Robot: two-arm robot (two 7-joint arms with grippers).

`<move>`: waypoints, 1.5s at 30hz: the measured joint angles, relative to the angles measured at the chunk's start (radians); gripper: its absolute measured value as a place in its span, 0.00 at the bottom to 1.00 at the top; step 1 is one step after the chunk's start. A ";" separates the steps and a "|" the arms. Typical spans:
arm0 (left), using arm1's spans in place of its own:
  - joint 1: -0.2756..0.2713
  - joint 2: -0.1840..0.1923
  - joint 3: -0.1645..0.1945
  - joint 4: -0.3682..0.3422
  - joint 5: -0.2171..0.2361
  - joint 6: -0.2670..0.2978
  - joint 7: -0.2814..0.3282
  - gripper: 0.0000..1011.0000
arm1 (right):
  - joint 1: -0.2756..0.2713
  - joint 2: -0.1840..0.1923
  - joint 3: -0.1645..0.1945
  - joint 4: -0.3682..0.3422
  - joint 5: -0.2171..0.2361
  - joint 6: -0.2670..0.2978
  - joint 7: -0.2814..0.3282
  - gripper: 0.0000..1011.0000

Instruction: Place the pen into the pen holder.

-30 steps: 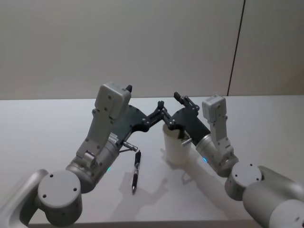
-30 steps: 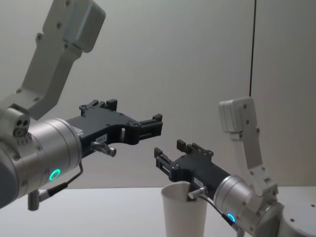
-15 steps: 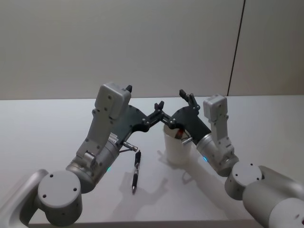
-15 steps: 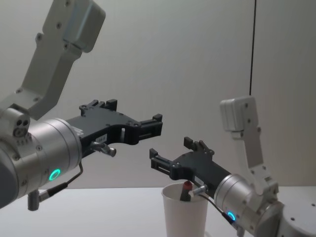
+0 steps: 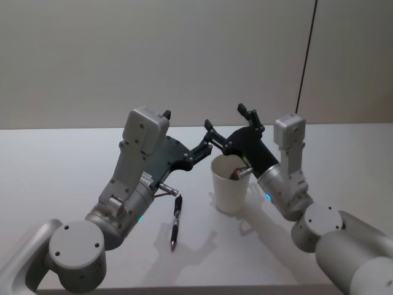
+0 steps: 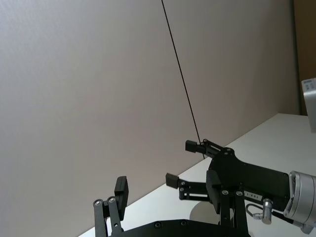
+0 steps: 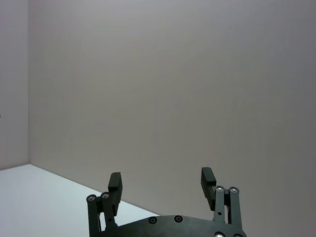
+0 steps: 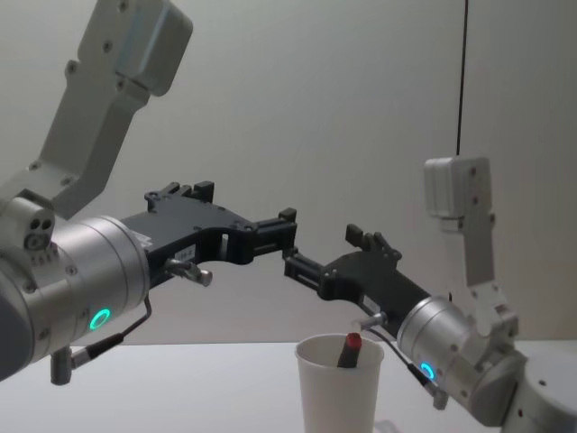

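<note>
The pen holder (image 5: 230, 187), a white paper cup (image 8: 335, 397), stands upright on the table between my two arms. A pen (image 8: 349, 350) with a red end leans inside it (image 5: 236, 174), its tip just above the rim. My right gripper (image 5: 225, 118) hangs open and empty a little above the cup (image 8: 322, 248); the left wrist view sees it from across (image 6: 181, 163). My left gripper (image 5: 186, 131) is open too, raised left of the cup and holding nothing. A second, black pen (image 5: 175, 221) lies on the table below the left arm.
The grey table (image 5: 55, 166) stretches wide on both sides of the cup. A plain wall (image 5: 184, 55) closes the back, with a thin dark vertical seam (image 5: 307, 61) to the right.
My right gripper has lifted up and back from the cup's rim, fingers apart. The red-ended pen now shows standing in the cup. The left arm and the black pen have not moved.
</note>
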 joint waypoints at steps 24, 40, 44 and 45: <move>0.000 0.000 0.000 0.000 0.000 0.000 0.000 0.99 | -0.352 0.075 0.033 -0.706 0.039 0.426 -0.110 0.99; 0.000 0.000 0.000 0.000 0.000 0.000 0.000 0.99 | -0.558 0.138 0.068 -1.055 0.092 0.683 -0.213 0.99; 0.000 0.000 0.000 0.000 0.000 0.000 0.000 0.99 | -0.606 0.155 0.079 -1.123 0.108 0.730 -0.235 0.99; 0.000 0.000 0.000 0.000 0.000 0.000 0.000 0.99 | -0.606 0.155 0.079 -1.123 0.108 0.730 -0.235 0.99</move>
